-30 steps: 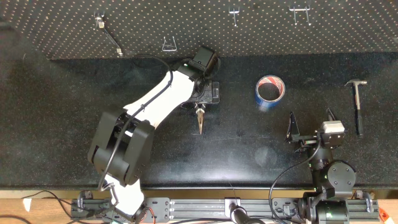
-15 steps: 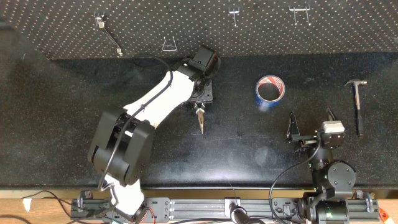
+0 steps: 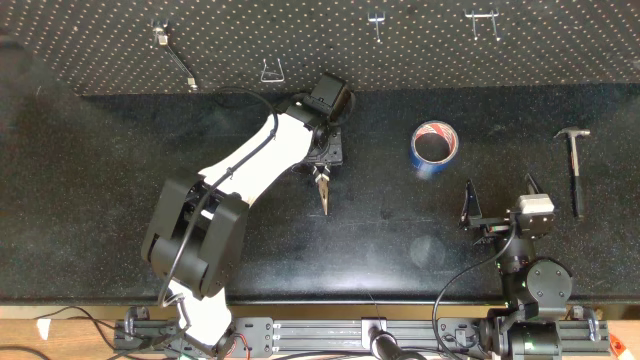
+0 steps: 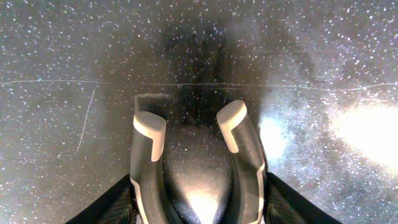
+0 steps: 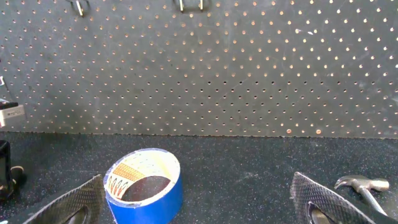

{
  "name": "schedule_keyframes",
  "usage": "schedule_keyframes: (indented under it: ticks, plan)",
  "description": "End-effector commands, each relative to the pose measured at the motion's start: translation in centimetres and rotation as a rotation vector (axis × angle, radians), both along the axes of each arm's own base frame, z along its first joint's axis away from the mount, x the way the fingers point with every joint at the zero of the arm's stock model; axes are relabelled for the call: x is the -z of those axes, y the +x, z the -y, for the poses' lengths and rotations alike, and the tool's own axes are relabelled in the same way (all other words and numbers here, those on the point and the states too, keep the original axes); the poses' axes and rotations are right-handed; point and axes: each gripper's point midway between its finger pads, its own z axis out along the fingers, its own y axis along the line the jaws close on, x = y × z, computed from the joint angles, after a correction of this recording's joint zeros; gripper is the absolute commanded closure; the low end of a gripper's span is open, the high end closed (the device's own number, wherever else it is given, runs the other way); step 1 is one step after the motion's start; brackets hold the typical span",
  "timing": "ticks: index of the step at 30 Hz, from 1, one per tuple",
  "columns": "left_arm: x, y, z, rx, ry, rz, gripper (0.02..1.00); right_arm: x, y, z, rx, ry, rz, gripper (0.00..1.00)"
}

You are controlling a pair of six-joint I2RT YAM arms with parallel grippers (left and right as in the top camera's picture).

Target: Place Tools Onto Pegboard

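The pliers (image 3: 322, 192) are laid on the black table (image 3: 100, 180), near its middle, with the nose pointing away from the pegboard (image 3: 420, 50). The left claw (image 3: 326, 155) is placed over the handles (image 4: 149, 143) and seems to be closed on them, one finger outside each handle, though the contact itself is hardly seen. The right claw (image 3: 497, 205) is kept wide open close to its own base. The blue tape roll (image 5: 144, 183) and the hammer (image 3: 574, 170) are found well apart from it.
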Motion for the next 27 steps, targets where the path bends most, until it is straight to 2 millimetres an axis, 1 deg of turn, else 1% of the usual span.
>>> schedule_keyframes:
  ticks: [1, 3, 4, 5, 10, 13, 16, 18, 19, 20, 21, 23, 25, 27]
  plan:
    - [0.8, -0.5, 0.0, -0.002, 0.009, -0.034, 0.698, 0.1, 0.0, 0.1, 0.004, 0.011, -0.001, 0.025]
    - [0.8, -0.5, 0.0, -0.002, 0.009, -0.033, 0.796, 0.1, 0.0, 0.1, 0.004, 0.011, -0.001, 0.025]
    - [0.8, -0.5, 0.0, -0.002, 0.009, -0.033, 0.877, 0.1, 0.0, 0.1, 0.004, 0.011, -0.001, 0.025]
    - [0.8, -0.5, 0.0, -0.002, 0.009, -0.033, 0.989, 0.1, 0.0, 0.1, 0.004, 0.011, -0.001, 0.025]
    - [0.7, 0.2, 0.3, -0.003, -0.003, -0.006, 0.991, 0.1, 0.0, 0.1, 0.004, 0.011, -0.001, 0.025]
    - [0.3, -0.3, 0.2, 0.003, -0.002, -0.026, 0.993, 0.1, 0.0, 0.1, 0.004, 0.011, -0.001, 0.025]
    - [-3.2, -0.2, 0.2, 0.141, 0.011, 0.01, 0.991, 0.1, 0.0, 0.1, 0.004, 0.011, -0.001, 0.025]
    - [-6.1, -0.1, -0.4, 0.148, 0.026, 0.068, 0.991, 0.1, 0.0, 0.1, 0.004, 0.011, -0.001, 0.025]
    - [-8.0, -0.4, -0.9, 0.147, 0.025, 0.1, 0.991, 0.1, 0.0, 0.1, 0.004, 0.011, -0.001, 0.025]
    - [-9.3, -0.7, -1.4, 0.142, 0.038, 0.123, 0.991, 0.1, 0.0, 0.1, 0.004, 0.011, -0.001, 0.027]
    - [-11.1, -1.1, -2.5, 0.132, 0.07, 0.159, 0.991, 0.1, 0.0, 0.1, 0.004, 0.011, -0.001, 0.025]
    - [-13.4, -1.9, -3.9, 0.137, 0.111, 0.199, 0.991, 0.1, 0.0, 0.1, 0.004, 0.011, -0.001, 0.025]
    - [-15.3, -3.3, -4.6, 0.153, 0.109, 0.214, 0.993, 0.1, 0.0, 0.1, 0.004, 0.011, -0.001, 0.027]
    - [-17.7, -5.1, -5.8, 0.148, 0.106, 0.24, 0.991, 0.1, 0.0, 0.1, 0.004, 0.011, -0.001, 0.027]
